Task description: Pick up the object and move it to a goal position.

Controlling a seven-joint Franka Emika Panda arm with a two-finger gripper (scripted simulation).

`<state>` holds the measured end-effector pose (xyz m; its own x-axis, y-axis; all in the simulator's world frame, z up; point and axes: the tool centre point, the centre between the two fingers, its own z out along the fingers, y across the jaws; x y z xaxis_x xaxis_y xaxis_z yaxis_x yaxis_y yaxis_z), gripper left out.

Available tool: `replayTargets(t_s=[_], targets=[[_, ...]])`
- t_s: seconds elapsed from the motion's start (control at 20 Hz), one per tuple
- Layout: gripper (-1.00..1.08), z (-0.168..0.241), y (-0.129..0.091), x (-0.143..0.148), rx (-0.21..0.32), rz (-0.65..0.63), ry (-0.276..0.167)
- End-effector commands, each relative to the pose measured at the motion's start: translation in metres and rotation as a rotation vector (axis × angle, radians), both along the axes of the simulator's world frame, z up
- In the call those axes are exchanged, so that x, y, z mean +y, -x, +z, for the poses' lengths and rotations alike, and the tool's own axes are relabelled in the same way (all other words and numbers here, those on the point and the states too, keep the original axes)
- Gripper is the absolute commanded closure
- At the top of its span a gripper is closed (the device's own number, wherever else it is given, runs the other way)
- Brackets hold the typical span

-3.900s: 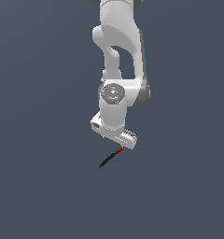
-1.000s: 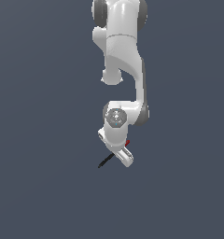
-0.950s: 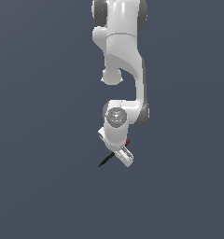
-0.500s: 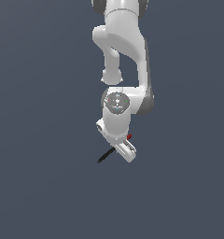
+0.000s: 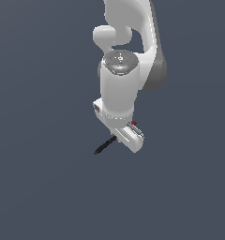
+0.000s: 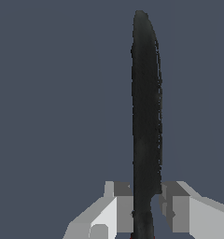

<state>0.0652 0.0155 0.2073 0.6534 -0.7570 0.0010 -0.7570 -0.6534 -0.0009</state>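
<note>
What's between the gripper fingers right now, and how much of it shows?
The knife sits between the gripper fingers. Its black pointed part sticks out past them. In the exterior view only a speck of its red end shows; the clamped middle is covered.

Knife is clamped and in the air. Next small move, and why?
Probably keep the tool shut and carry on toward the goal, slowly. The wrist view shows the knife pinched between both fingers, its black part sticking far out. No goal marker is visible, so I can't give the direction.
</note>
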Motion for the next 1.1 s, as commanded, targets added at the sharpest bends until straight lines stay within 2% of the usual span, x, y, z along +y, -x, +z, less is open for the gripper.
replayTargets(t_s=[0.0, 0.6, 1.05], targets=[[1.08, 0.03, -0.002, 0.0, 0.001, 0.0, 0.0], [1.08, 0.155, -0.013, 0.002, 0.001, 0.001, 0.001], [1.08, 0.205, -0.02, 0.003, 0.001, 0.002, 0.001]])
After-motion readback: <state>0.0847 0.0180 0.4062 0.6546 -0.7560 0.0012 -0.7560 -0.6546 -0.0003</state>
